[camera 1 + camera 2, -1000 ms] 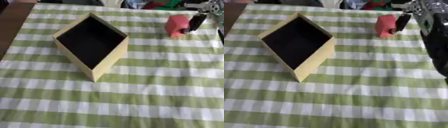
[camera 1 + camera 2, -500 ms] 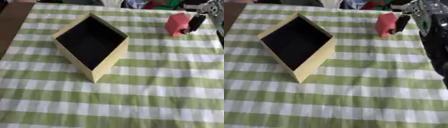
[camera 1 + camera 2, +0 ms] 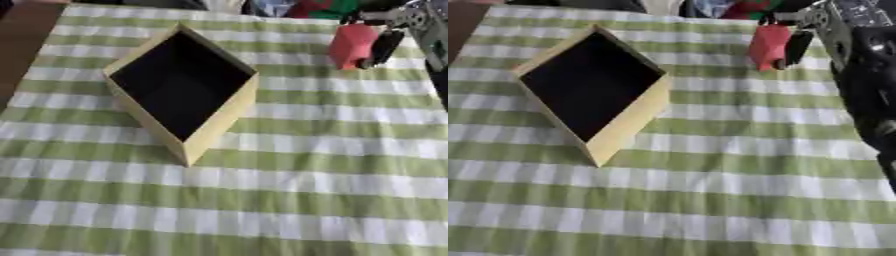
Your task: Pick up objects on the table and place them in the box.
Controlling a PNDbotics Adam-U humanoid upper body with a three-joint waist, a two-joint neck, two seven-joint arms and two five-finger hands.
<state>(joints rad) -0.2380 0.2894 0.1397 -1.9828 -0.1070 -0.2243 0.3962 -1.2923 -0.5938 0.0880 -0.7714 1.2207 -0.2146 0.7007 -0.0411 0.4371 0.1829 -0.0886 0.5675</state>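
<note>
The near part of the surface (image 3: pixel 262 220) is showing only its cloth of green and white checks, running across the whole width and lying flat.

Further in, left of the middle, the box (image 3: pixel 219 117) is sitting on the cloth, turned so that one corner is pointing toward the near edge. It is pale yellow outside and dark inside, open at the top, and nothing is showing within it. Its near-right wall is catching the light, while the inside is lying in shadow.

At the far left corner a strip of brown is showing beside the cloth.

Toward the far right, well apart from the box, the red object (image 3: pixel 352 46) is standing as a blocky shape, about as tall as it is wide. Whether it is resting on the cloth or being held just off it cannot be told. The right robot hand (image 3: pixel 385 46) is coming in from the upper right, black with silver parts, and its dark fingers (image 3: pixel 796 47) are lying against the right side of the red object, with another part of the hand reaching over its top; whether it is gripping the object between them cannot be told for certain. In the right eye view the black arm (image 3: pixel 868 85) is running down the right edge of the picture.

Beyond the far edge of the cloth some blurred red, green and pale things are lying, too unclear to name.
</note>
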